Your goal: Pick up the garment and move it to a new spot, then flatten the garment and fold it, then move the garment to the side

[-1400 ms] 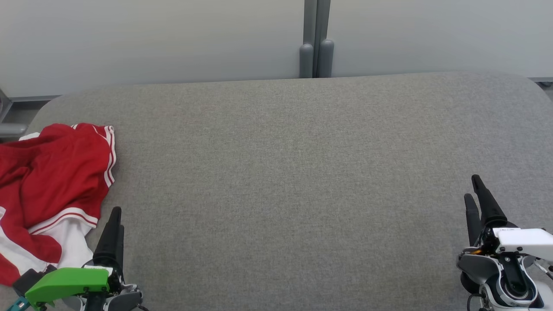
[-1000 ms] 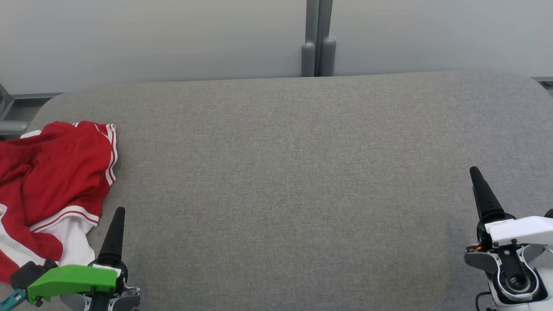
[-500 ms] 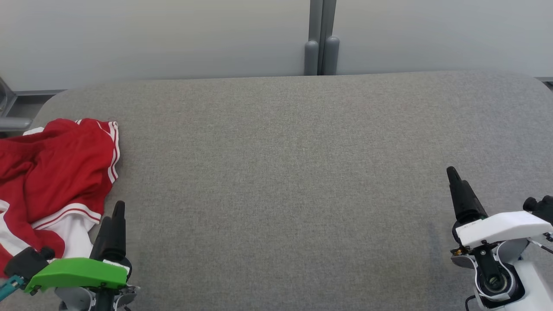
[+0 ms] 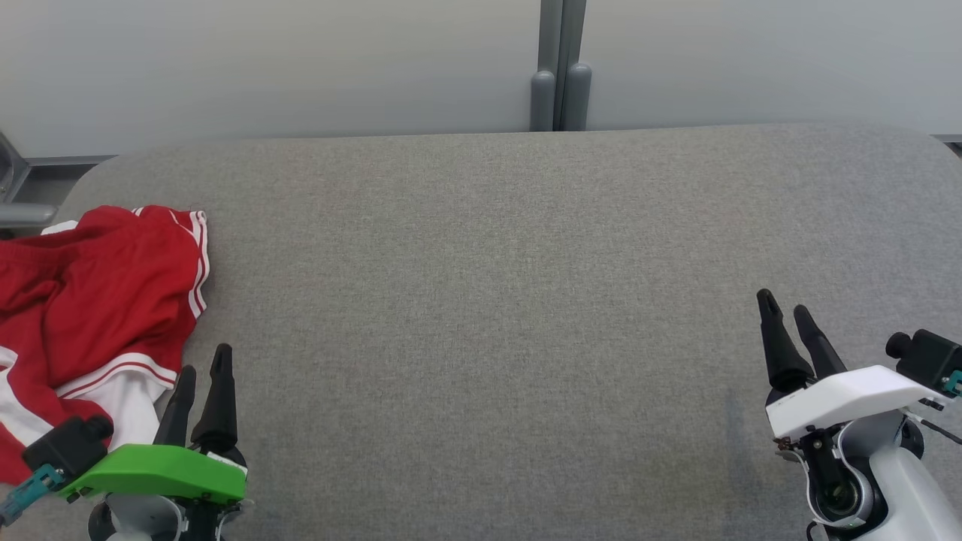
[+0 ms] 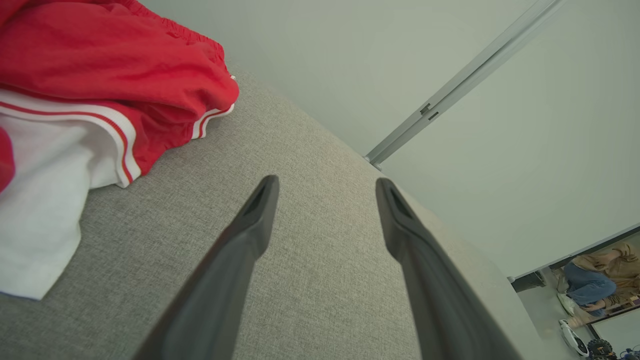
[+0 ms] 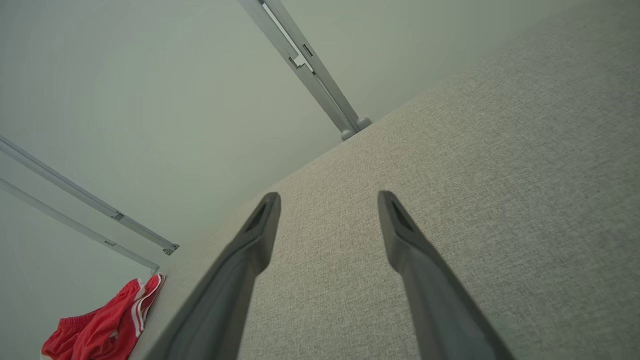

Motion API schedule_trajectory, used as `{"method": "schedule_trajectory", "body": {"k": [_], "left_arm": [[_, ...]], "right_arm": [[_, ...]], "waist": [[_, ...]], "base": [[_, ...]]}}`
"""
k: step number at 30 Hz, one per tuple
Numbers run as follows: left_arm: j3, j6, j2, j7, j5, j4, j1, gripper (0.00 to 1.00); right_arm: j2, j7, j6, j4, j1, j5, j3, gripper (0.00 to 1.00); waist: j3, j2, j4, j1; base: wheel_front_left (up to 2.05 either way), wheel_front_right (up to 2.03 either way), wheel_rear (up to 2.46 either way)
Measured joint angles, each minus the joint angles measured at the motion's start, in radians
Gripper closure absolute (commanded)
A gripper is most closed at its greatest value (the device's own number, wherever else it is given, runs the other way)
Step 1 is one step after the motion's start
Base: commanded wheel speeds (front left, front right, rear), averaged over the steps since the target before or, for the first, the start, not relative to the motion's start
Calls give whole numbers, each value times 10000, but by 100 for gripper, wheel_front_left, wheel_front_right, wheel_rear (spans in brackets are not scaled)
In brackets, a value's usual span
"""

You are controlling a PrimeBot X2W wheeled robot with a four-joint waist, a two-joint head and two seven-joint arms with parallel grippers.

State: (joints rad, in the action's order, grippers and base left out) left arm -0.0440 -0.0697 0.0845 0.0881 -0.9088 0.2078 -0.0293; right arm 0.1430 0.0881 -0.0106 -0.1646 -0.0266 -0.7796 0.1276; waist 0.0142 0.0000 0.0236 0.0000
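Evidently nothing is held: the red shorts (image 4: 98, 300) lie crumpled at the left edge of the grey padded table (image 4: 488, 315), the left gripper (image 4: 201, 362) just beside them, jaws wide, likely poised to grab; the right gripper (image 4: 783, 302), equally wide, hovers near the right edge.

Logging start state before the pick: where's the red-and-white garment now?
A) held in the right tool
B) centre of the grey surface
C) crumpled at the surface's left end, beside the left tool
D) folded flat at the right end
C: the garment lies crumpled at the left end of the grey surface, beside the open left tool, not gripped.
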Motion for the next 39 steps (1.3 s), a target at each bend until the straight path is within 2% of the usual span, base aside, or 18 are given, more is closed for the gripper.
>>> {"method": "schedule_trajectory", "body": {"k": [28, 39], "left_arm": [[-224, -21, 0, 991, 4002, -447, 290, 0], [-245, -155, 2, 1346, 5553, -546, 293, 0]], "right_arm": [[424, 978, -621, 355, 367, 4094, 1051, 0], [522, 1331, -857, 573, 368, 5687, 1438, 0]], "waist": [[90, 0, -123, 0], [166, 0, -255, 0]], "base": [[0, 0, 0], [0, 0, 0]]}}
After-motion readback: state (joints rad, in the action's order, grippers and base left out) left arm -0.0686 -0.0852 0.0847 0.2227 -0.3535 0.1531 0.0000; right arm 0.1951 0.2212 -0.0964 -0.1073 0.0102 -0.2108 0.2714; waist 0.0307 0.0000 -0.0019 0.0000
